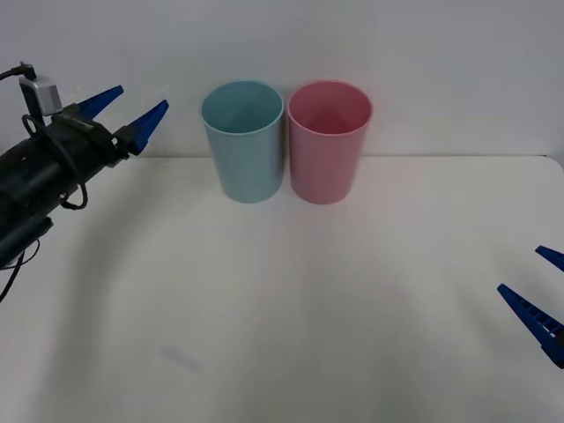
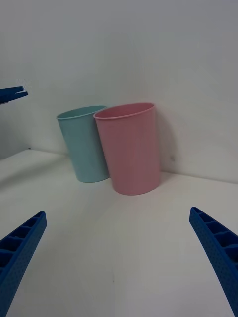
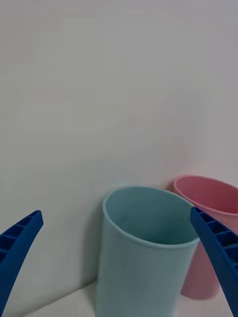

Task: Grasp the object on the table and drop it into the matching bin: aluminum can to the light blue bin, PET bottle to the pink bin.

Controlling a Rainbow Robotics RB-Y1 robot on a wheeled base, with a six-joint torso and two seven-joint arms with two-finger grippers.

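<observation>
The front view holds two bins and two grippers. The light blue bin (image 1: 242, 141) and the pink bin (image 1: 328, 141) stand upright side by side at upper centre of the frame, at the far edge of the table (image 1: 282, 308), their walls touching or nearly so; which of the two cannot be told. Both mouths face the camera partly, and the parts of their interiors that show look bare; their floors are hidden. The left gripper (image 1: 128, 107) is at the upper left of the frame, raised and to the left of the light blue bin, its two blue fingers spread apart with nothing between them. The right gripper (image 1: 542, 286) sits at the lower right edge, raised over the table, well apart from the bins, fingers likewise spread and holding nothing.

The right wrist view counts the same two bins from the side: the pink bin (image 2: 130, 148) nearer, the light blue bin (image 2: 85, 144) partly behind it. Their outer walls and bases on the table (image 2: 114, 247) show here, but only a sliver of their insides. This arm's own fingers (image 2: 20, 247) stand wide at the bottom corners, and the tip of the left gripper (image 2: 12, 93) shows at the left edge.

The left wrist view looks toward the light blue bin (image 3: 144, 262) from just above rim height, its inner wall bare as far as visible, the pink bin (image 3: 208, 198) behind at the right. Its fingers (image 3: 17, 242) are spread wide.
</observation>
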